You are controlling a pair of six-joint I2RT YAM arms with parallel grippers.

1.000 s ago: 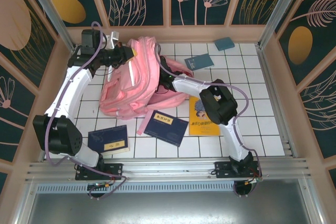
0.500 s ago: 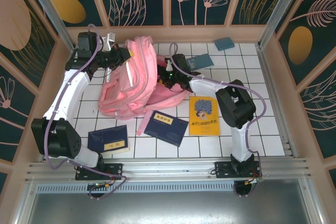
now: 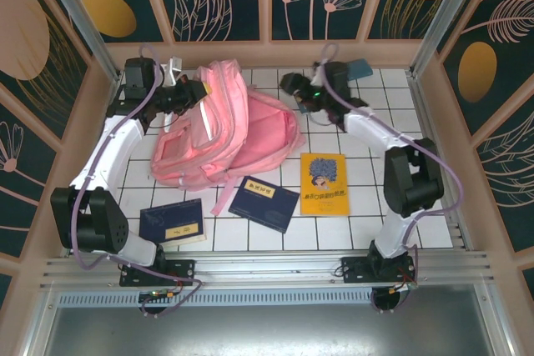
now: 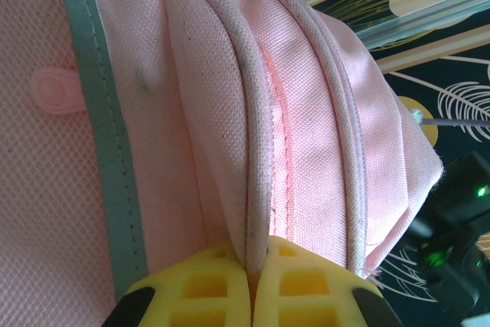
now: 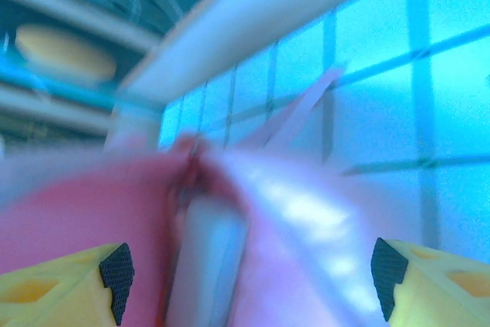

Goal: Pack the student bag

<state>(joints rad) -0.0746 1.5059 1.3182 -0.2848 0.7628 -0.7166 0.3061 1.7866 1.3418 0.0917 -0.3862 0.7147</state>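
1. Two pincers are mine. My left pincer is clenched on a piped seam of the bag, near its far end.
2. That bag lies on the table, left of centre, with its far end held up by this grip.
3. I judge it soft, floppy and fairly light. The cloth sags, so piping, seams and straps are surer holds than the flat panels.
4. Its long axis runs far to near, leaning slightly near-left. The top points at the far wall and the front faces up.
5. My right pincer is released, jaws wide apart, hovering over pink cloth at the bag's far right edge. The right wrist view is blurred.
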